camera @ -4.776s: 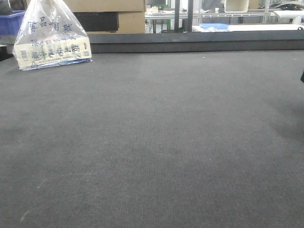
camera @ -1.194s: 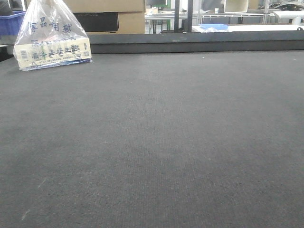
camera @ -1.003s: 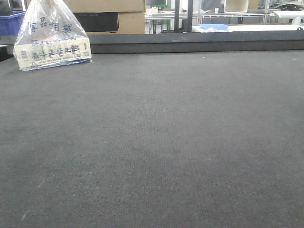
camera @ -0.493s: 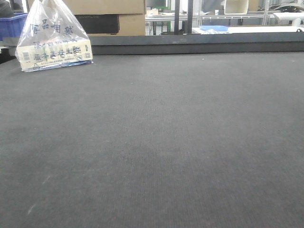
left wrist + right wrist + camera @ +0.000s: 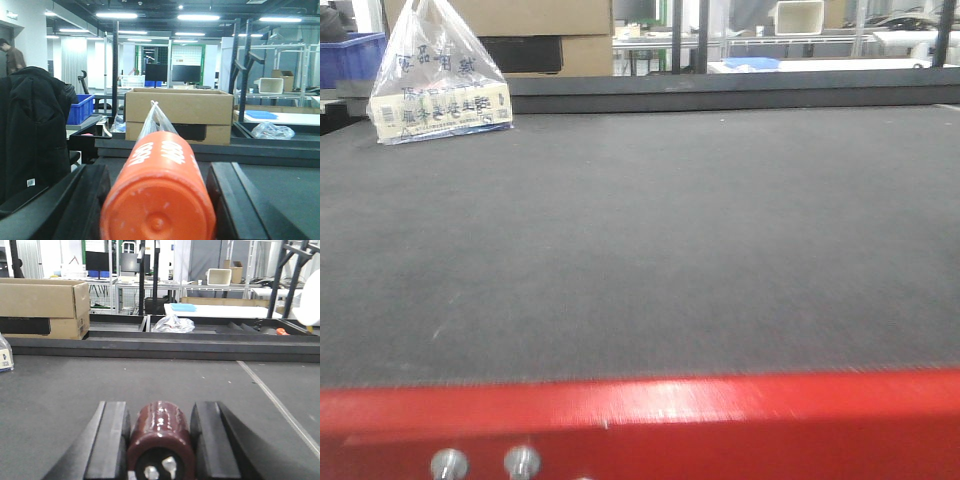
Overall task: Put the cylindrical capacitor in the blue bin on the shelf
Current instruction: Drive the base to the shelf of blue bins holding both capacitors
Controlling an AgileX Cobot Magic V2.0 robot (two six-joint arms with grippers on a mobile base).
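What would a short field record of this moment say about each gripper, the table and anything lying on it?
left gripper: closed on an orange cylinder with white lettering
right gripper: closed on a dark red capacitor, metal terminals toward the camera
table: dark grey mat, red front edge
on table: printed plastic bag, far left corner
background: cardboard box, blue crate
shelf: metal racks in the background

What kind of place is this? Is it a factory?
Probably a factory workshop or warehouse: big cardboard boxes, a blue crate, metal racks and long ceiling lights.
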